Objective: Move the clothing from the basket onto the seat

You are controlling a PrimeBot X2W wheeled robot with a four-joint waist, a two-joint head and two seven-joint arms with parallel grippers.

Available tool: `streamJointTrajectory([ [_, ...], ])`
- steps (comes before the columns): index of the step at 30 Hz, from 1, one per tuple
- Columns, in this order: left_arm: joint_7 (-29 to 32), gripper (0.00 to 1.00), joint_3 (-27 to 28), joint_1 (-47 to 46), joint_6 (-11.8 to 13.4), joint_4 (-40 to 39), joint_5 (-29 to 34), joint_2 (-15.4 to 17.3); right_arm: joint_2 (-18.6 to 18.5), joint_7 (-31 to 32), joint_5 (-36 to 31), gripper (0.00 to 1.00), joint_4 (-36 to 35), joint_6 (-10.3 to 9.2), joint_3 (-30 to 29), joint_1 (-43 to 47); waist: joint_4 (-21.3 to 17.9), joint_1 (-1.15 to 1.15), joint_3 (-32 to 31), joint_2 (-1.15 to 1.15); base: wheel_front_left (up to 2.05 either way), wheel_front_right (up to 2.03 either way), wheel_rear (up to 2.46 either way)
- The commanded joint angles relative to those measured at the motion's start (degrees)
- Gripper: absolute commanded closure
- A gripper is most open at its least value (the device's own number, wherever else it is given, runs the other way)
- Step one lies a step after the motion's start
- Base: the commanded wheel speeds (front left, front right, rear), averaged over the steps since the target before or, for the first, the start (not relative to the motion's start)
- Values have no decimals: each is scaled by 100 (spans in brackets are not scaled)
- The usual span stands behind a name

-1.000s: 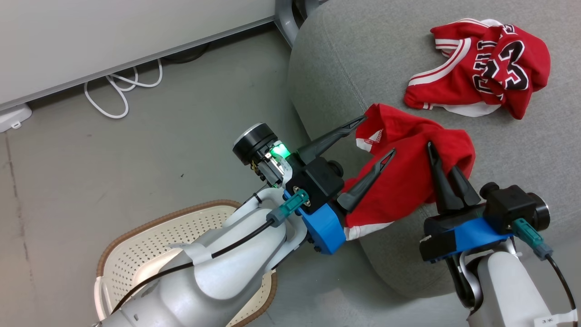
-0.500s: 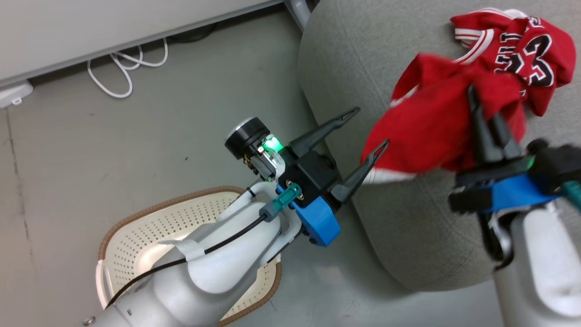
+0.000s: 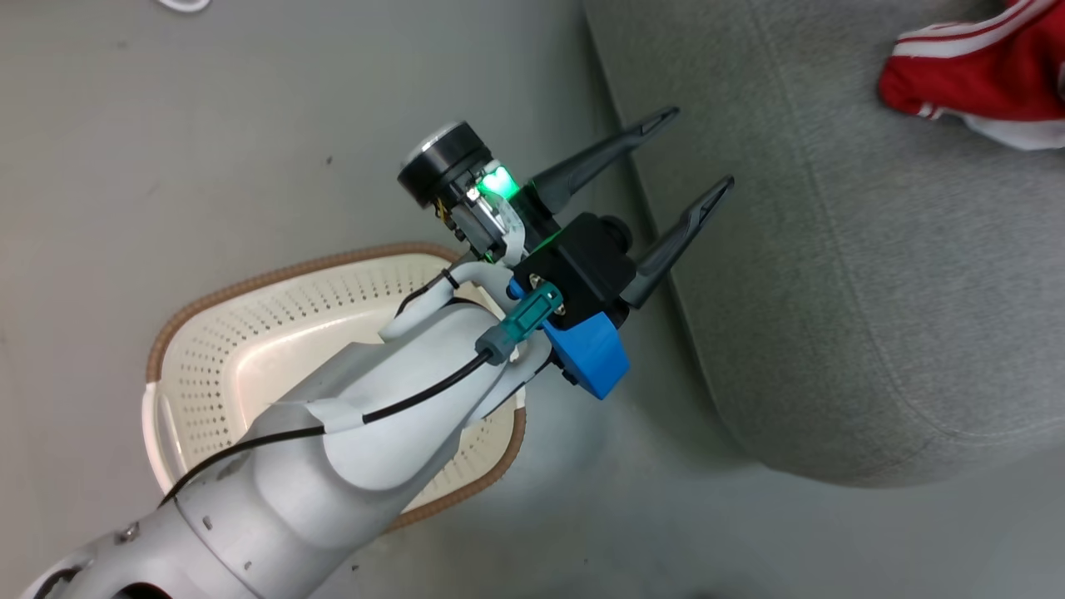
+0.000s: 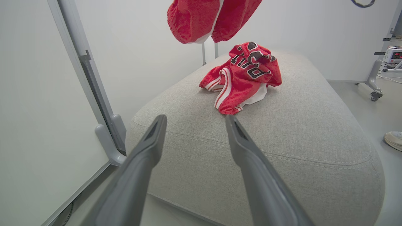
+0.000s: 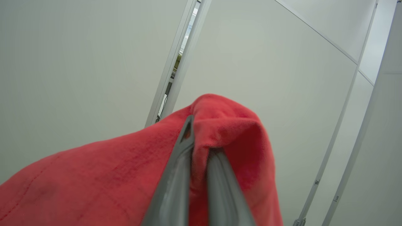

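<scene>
The right gripper (image 5: 201, 138) fingers clamp the plain red fabric garment (image 5: 94, 175) (hanging free); the left gripper (image 3: 700, 146) fingers are wide apart, empty, near the grey upholstered sofa (image 3: 832, 291).

The right gripper (image 5: 201, 141) is pinching a soft plain red fabric garment (image 5: 94, 179) between its two long dark grey fingers. The cloth is bunching over the fingertips and draping down toward the lower left. Behind it, pale white wall panels (image 5: 78, 56) are filling the background, split by a slanted pale metal post (image 5: 176, 62).
</scene>
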Motion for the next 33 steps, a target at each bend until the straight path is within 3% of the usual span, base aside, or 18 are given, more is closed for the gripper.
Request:
streamJointTrajectory([
  [1,1,0,12,-129,-8,-36,58,50,-197,-20,47,100,81,1,-157,-238,144,-1,364,0,0,0,0],
  [8,66,0,-3,-355,57,-173,152,125,-1164,-19,188,100,786,1,-749,-742,190,-1,818,0,0,0,0],
  [11,94,0,-22,-410,57,-224,183,152,-1373,-19,259,100,1178,1,-898,-748,176,-1,942,0,0,0,0],
  [15,110,0,-44,-471,67,-261,197,188,-1332,-20,260,100,1734,1,-797,-559,147,-1,1046,0,0,0,0],
  [24,115,0,-130,-615,36,-291,213,126,-755,-19,276,100,2667,1,-771,-157,239,-1,1145,0,0,0,0],
  [29,81,0,-135,-618,73,-259,178,123,-622,-19,248,100,2998,1,-741,-26,280,-1,1111,0,0,0,0],
  [30,64,0,-136,-612,79,-249,169,129,-587,-19,268,94,2977,1,-766,-51,279,-1,1089,0,0,0,0],
  [31,64,0,-136,-612,79,-249,169,129,-587,-19,268,94,2977,1,-766,-51,279,-1,1089,0,0,0,0],
  [32,56,0,-134,-597,90,-233,163,141,-556,-19,260,61,2960,1,-774,-49,273,-1,1055,0,0,0,0],
  [33,35,0,-133,-571,90,-215,149,152,-532,-19,225,0,2943,1,-767,-9,267,-1,1013,0,0,0,0],
])
